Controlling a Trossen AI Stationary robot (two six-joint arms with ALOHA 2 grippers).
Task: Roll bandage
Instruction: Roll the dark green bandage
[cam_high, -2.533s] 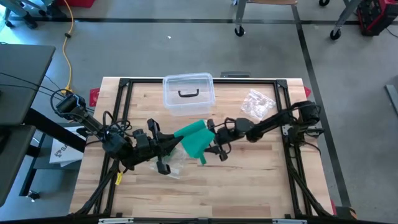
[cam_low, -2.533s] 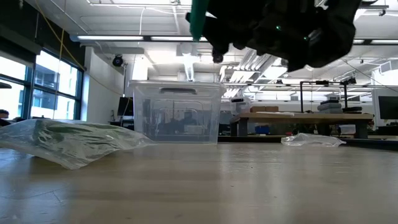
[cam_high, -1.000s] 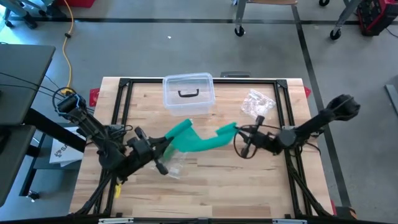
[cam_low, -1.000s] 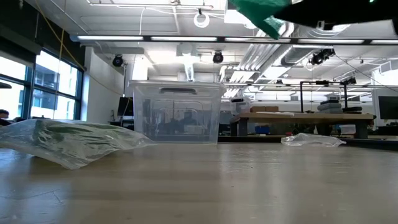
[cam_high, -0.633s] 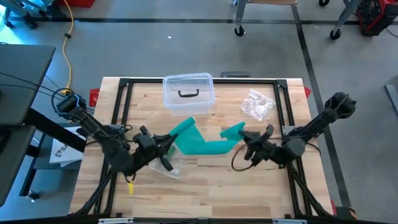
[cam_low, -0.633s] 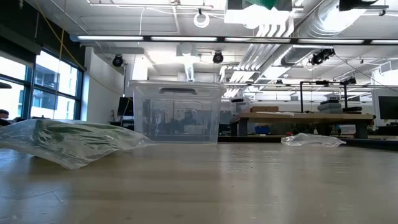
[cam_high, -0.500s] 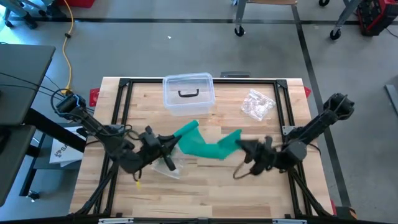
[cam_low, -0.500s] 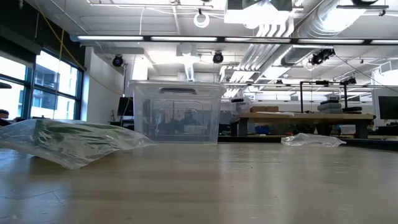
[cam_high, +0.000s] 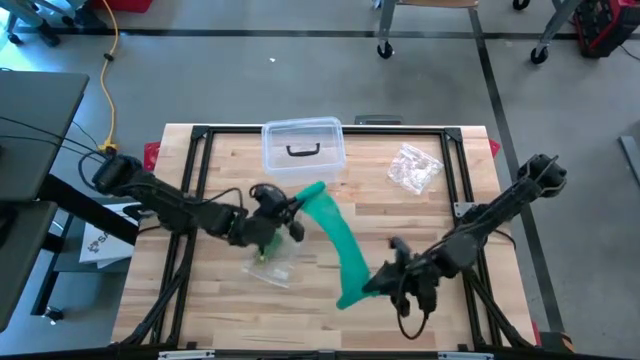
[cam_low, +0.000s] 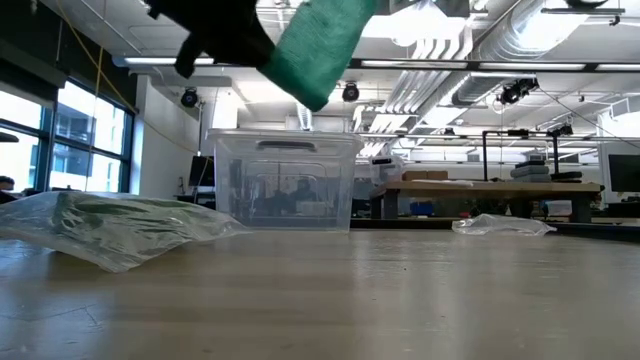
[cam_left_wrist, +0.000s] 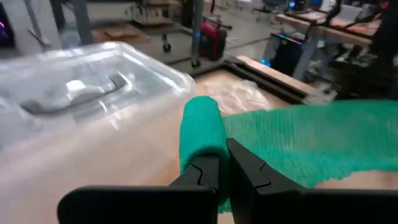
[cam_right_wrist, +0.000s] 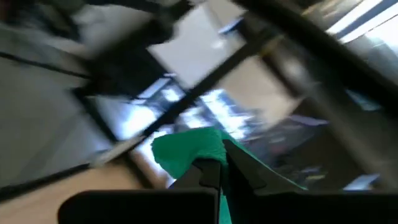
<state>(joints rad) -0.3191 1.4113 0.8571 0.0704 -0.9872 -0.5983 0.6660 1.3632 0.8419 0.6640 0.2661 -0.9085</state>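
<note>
Green bandage (cam_high: 335, 238) is floppy (stretchy too, we reckon), so our left gripper (cam_high: 290, 212) and right gripper (cam_high: 372, 286) pinch its ends near the clear box (cam_high: 303, 150).

Bright ceiling striplights (cam_low: 300, 63); soft shadows; right wrist view heavily motion-blurred.

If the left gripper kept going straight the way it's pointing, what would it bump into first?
Probably the crinkled plastic bag, lying ahead of the left gripper, which is shut on the green bandage. Depth is hard to judge.
</note>
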